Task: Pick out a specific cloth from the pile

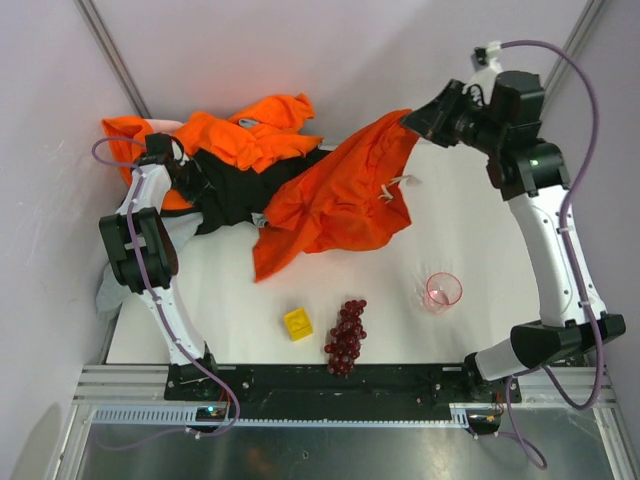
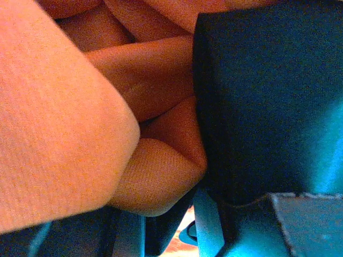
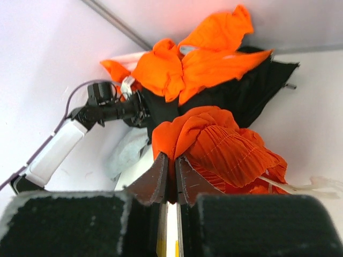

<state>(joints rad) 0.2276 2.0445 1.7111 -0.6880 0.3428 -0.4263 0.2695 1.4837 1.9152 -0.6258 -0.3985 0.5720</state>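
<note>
- Right pincer [image 3: 170,163] clamped on a corner of the red-orange cloth [image 1: 340,200]; the rest drapes from it onto the counter [image 1: 470,225].
- Left pincer [image 1: 192,178] buried in the pile [image 1: 250,145], orange fabric against it; grip unclear.

Orange folds of the pile [image 2: 69,139] crowd right against me, filling the left and middle, bunched and overlapping. A dark block [image 2: 268,96] fills the right, touching them; fabric or pad, I cannot tell.
</note>
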